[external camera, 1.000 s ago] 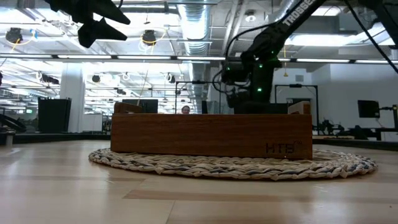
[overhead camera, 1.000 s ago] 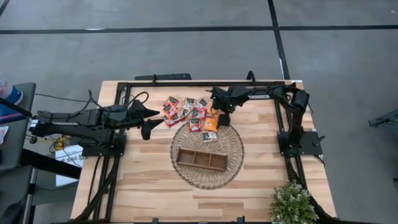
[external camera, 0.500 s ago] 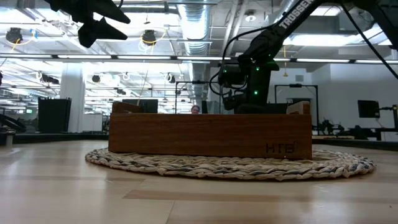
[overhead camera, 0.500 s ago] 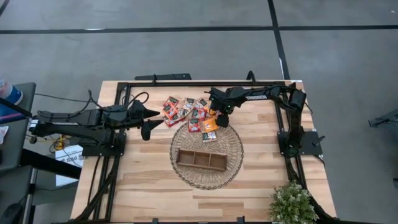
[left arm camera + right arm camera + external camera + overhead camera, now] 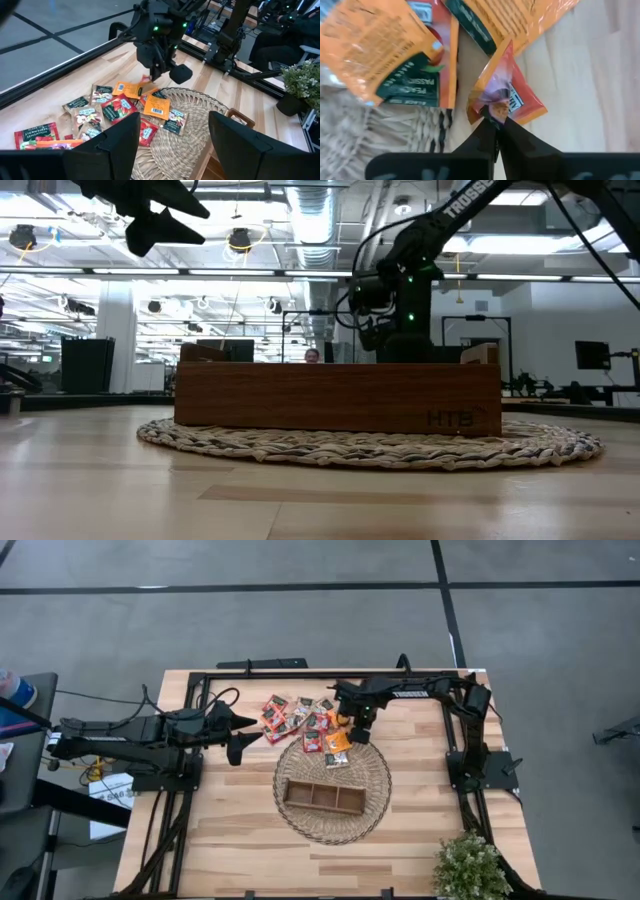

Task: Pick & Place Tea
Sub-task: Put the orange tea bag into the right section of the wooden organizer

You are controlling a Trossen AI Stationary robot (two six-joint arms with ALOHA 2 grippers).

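Right gripper down at the far edge of the tea pile, fingers pinched tight on one corner of an orange-red sachet; foil visibly puckers and lifts right at the tips. Rest of the tea fanned out just beside and ahead of the gripper: red, orange and pale sachets, some overlapping, a few lapping onto the wicker mat. Wooden tray on the mat, well apart from the gripper, toward the near side; contents not visible.

Left gripper hovering off to the side of the pile, fingers wide apart, holding nothing.

Handling, as a judgement: very light, thin, floppy, slick foil. Corner pinch likely to let it swing or slip on lift. Better hold probably deeper along a sealed edge, not the puffy middle. Overlapping neighbours could drag along or snag. No real breakage risk, only creasing.
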